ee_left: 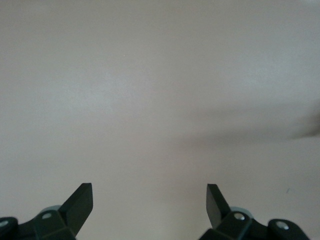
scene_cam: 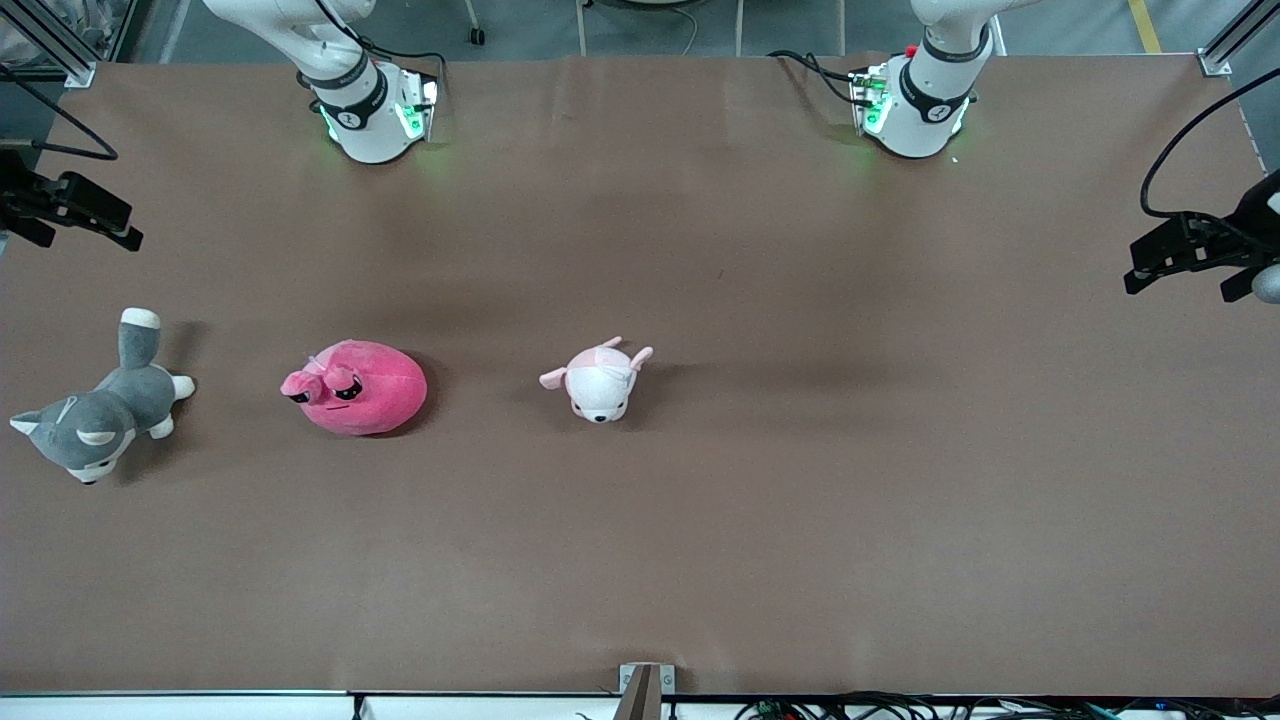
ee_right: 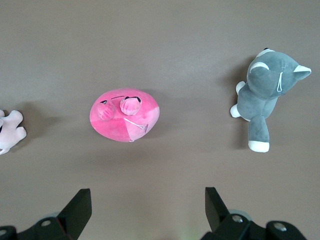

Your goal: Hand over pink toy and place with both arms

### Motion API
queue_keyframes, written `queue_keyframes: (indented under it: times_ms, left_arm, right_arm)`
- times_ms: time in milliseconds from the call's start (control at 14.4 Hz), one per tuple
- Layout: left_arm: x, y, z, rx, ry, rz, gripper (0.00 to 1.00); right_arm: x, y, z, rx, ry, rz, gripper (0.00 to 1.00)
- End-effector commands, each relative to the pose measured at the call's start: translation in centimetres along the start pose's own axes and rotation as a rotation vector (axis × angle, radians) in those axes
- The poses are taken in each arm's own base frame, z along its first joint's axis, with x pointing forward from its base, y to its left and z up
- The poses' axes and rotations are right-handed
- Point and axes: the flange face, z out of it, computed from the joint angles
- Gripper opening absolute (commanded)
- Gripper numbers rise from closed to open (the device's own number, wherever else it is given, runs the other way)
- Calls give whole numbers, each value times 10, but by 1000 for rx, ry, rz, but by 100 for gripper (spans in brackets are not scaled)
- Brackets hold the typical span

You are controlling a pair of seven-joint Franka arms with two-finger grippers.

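Observation:
The pink toy (scene_cam: 357, 386) lies on the brown table (scene_cam: 800, 480) toward the right arm's end, between a grey-and-white dog plush and a white puppy plush. It also shows in the right wrist view (ee_right: 125, 115). My right gripper (ee_right: 148, 202) is open and empty, high above bare table, apart from the toy. My left gripper (ee_left: 149, 200) is open and empty over bare table, with no toy in its view. Both grippers show in the front view; the arm bases (scene_cam: 365, 110) (scene_cam: 915, 105) do too.
The grey-and-white dog plush (scene_cam: 100, 410) (ee_right: 267, 97) lies at the right arm's end of the table. The white puppy plush (scene_cam: 600, 380) (ee_right: 10, 131) lies near the table's middle. My black grippers hang above both table ends (scene_cam: 70, 205) (scene_cam: 1195, 250).

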Motion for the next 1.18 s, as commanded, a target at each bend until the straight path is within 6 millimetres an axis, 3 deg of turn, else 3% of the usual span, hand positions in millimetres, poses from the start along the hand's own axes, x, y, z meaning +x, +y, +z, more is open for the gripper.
queue_keyframes:
  times_ms: [0, 1110]
  left_arm:
    - [1, 5, -2, 31, 4, 8, 100]
    - [-1, 7, -7, 35, 9, 11, 100]
  right_arm:
    - [-9, 0, 0, -5, 3, -11, 100]
    - [-12, -6, -4, -16, 3, -62, 100]
